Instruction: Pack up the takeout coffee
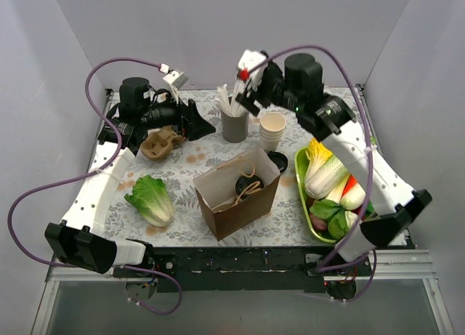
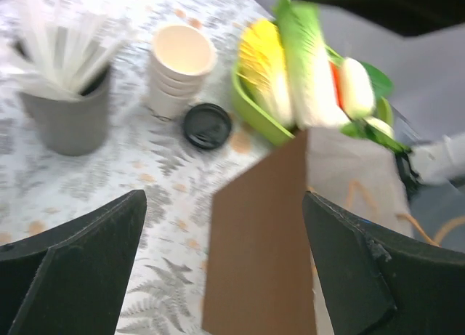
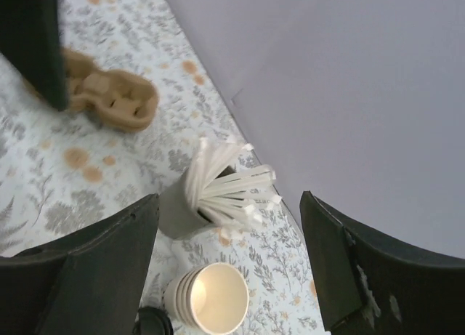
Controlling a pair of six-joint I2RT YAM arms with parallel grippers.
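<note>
Right pincer (image 3: pixel 229 204) (jaws wide), well apart from takeout coffee (image 1: pixel 243 184) in bag (image 1: pixel 218 213).

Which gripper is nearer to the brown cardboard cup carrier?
Left. The left gripper hangs just right of the cup carrier; the right gripper is farther right, near the grey cup of sticks.

Takeout coffee (image 1: pixel 243 184) stands upright inside the brown paper bag (image 1: pixel 243 217), approx. in its middle. From the top only the round black lid shows, w/ the bag's cord handles lying partly over it. The cup body is hidden.
</note>
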